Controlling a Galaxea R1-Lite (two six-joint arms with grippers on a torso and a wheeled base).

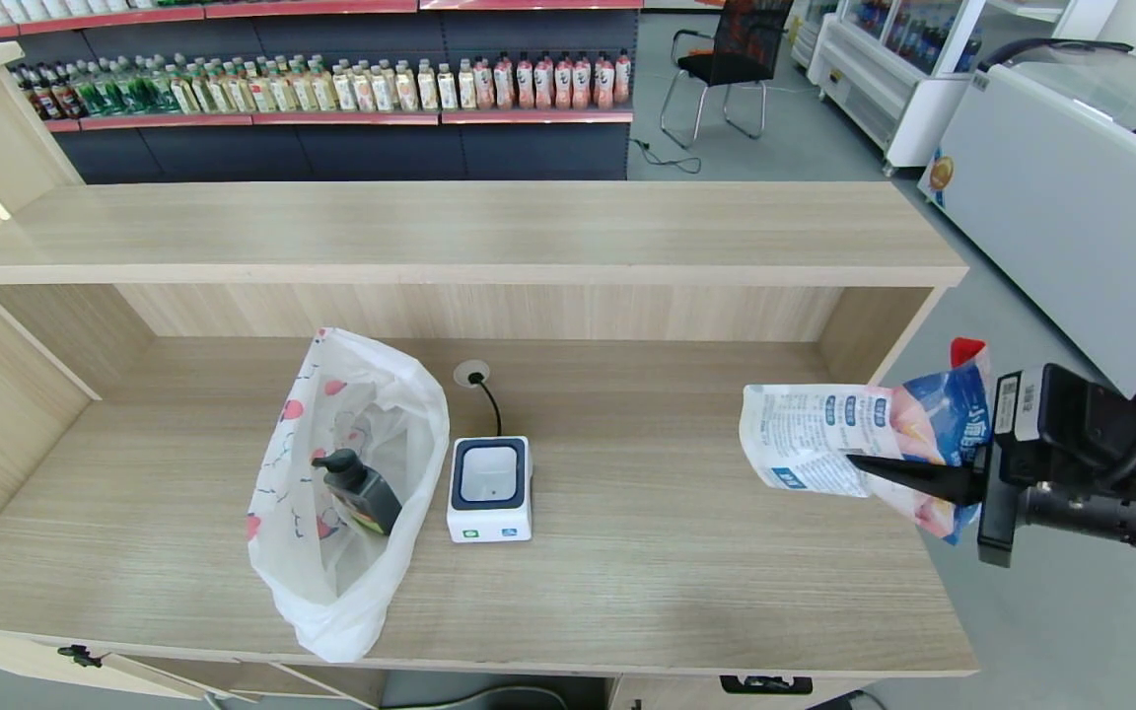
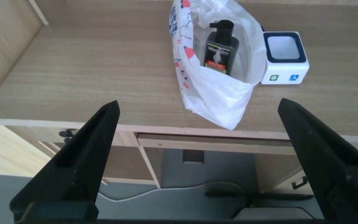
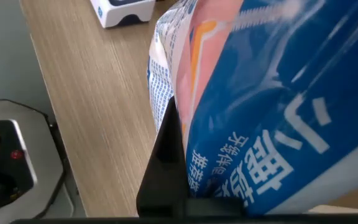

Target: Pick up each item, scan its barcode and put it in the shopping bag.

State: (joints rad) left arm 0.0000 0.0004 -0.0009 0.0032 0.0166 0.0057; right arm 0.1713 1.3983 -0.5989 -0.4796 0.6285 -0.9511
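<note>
A refill pouch (image 1: 824,434) is clamped in the right gripper (image 1: 884,468) above the right edge of the tabletop (image 1: 676,552); scanning is judged the step in hand. Its barcode must next be brought over the scanner (image 1: 490,488), mid-tabletop beside the shopping bag (image 1: 331,582). The left gripper (image 2: 199,106) is held spread apart, empty.

We see a pale wood counter (image 1: 647,582) with a raised ledge (image 1: 450,232) behind it. Beyond stand dark shelves (image 1: 371,150) lined with bottles (image 1: 331,87), a black chair (image 1: 731,61) on grey floor (image 1: 785,148), and white freezers (image 1: 1061,177) at the right.
</note>
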